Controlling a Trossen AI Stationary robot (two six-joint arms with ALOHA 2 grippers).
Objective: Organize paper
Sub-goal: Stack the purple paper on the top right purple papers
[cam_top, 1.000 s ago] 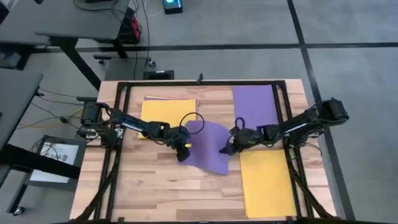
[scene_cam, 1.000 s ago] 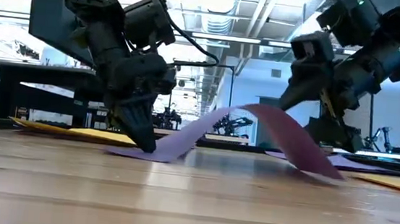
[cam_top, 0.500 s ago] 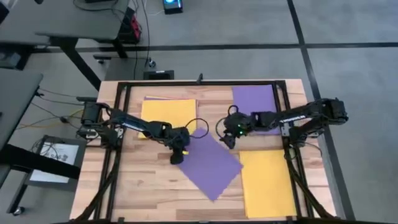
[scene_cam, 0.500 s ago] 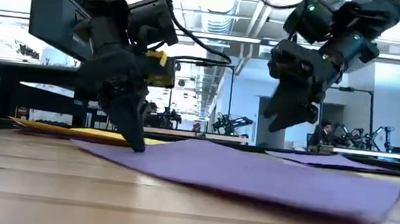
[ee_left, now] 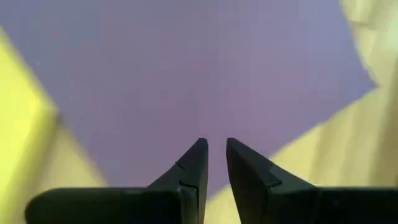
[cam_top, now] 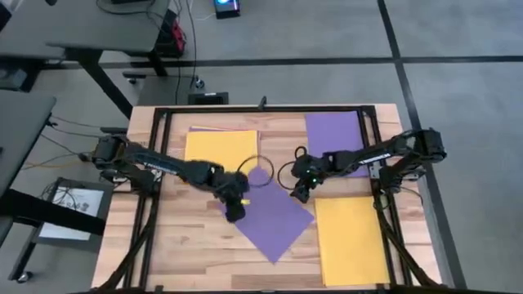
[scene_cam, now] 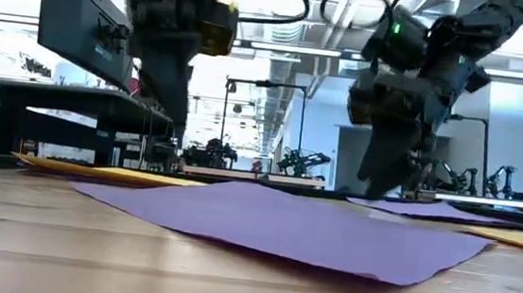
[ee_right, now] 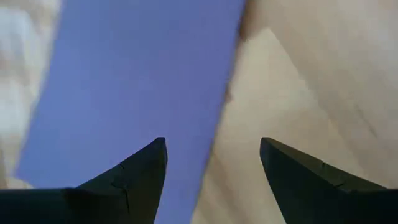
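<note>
A loose purple sheet [cam_top: 274,219] lies flat in the middle of the wooden table [cam_top: 188,253], turned corner-on like a diamond, its lowest corner pointing toward the near edge. In the low view the same sheet [scene_cam: 283,226] rests flat on the wood with only its near right corner a little raised.

Around it lie other sheets: a yellow sheet [cam_top: 214,149] at the far left, squared to the table, with a thin purple edge showing beneath its far side; a second purple sheet [cam_top: 333,135] at the far right; and another yellow sheet [cam_top: 350,241] at the near right, just beside the diamond's right corner.

The left gripper [cam_top: 235,211] sits over the left edge of the loose purple sheet, its arm reaching in across the corner of the far yellow sheet. In its wrist view the fingers [ee_left: 193,168] are nearly together with only a narrow slit between them and nothing in it, purple paper below. The right gripper [cam_top: 299,193] hangs above the sheet's upper right edge, between it and the far purple sheet. Its fingers [ee_right: 140,165] are spread wide and grasp nothing; under them one sees a paper edge and bare wood.

A black frame [cam_top: 261,109] borders the table, and a looped cable [cam_top: 255,160] crosses above the sheet's far corner
</note>
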